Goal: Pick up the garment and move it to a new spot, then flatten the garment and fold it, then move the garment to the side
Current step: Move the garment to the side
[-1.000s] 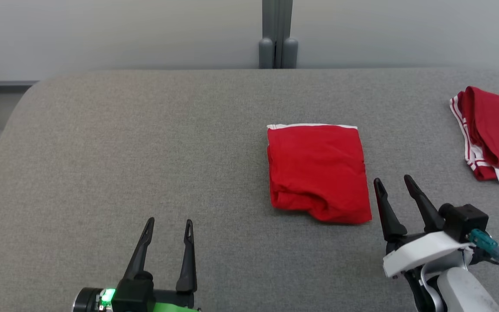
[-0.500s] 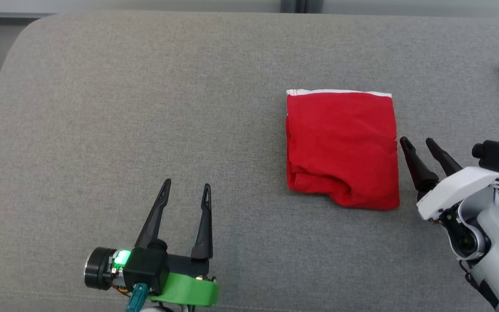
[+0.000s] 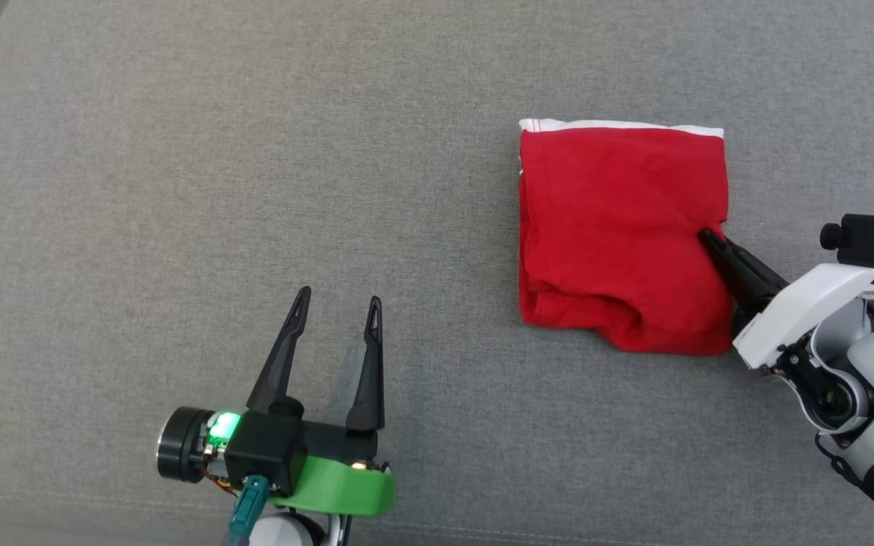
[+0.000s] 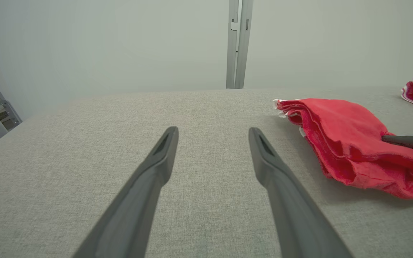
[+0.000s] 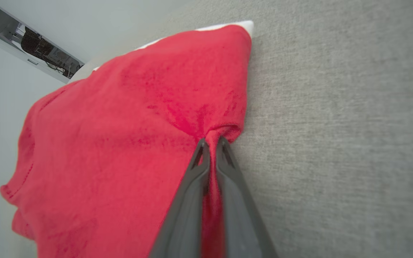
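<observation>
My right gripper (image 3: 708, 236) is clamped on the right edge of the folded red garment (image 3: 619, 220) lying on the grey surface (image 3: 255, 152) (my left gripper (image 3: 338, 305), spread wide, sits well apart to its left).

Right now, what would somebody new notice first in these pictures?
The bright red folded garment jumps out, lying right of the middle on the grey padded top. The right pincer is pinched shut on its right edge, bunching the cloth. The left pincer is open at the lower left, well apart from the cloth.
</observation>
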Robot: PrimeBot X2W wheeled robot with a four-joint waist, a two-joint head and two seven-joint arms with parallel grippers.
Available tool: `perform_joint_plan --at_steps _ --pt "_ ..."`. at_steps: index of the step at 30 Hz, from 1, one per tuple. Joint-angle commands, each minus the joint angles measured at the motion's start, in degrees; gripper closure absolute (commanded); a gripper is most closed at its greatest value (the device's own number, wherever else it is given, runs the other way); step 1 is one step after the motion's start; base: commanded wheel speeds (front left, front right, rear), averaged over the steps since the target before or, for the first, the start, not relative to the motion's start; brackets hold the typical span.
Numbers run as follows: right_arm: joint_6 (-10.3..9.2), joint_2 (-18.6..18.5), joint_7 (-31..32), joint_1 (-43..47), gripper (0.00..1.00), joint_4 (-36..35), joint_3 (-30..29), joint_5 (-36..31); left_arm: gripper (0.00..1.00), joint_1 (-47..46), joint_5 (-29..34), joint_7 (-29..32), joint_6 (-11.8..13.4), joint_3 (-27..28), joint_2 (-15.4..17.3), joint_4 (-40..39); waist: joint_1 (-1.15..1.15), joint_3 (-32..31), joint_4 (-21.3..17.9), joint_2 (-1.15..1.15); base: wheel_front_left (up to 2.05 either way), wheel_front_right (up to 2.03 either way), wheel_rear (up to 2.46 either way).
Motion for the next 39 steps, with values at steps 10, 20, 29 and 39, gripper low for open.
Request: perform_joint_plan --at_steps 10,20,29,39 --pt "-0.07 -8.19 -6.33 -7.83 1.0 -0.04 5.98 -5.27 0.0 -2.39 2.18 0.0 -0.96 1.27 0.14 -1.26 0.0 2.84 -6.99 0.0 0.0 0.0 0.0" --pt "-0.07 -16.54 -8.63 -17.34 1.0 0.59 6.78 -11.68 0.0 -5.15 5.17 0.0 -3.45 2.7 0.19 -1.55 0.0 7.15 -13.64 0.0 0.0 0.0 0.0" --pt "-0.07 -20.58 -9.65 -24.05 1.0 3.41 4.71 -20.27 0.0 -6.6 6.52 0.0 -4.75 3.32 0.81 -1.81 0.0 10.77 -15.85 0.0 0.0 0.0 0.0" --pt "-0.08 -25.27 -8.63 -24.93 1.0 6.18 1.91 -23.44 0.0 -7.73 6.87 0.0 -5.5 3.32 1.18 -2.15 0.0 12.93 -15.17 0.0 0.0 0.0 0.0"
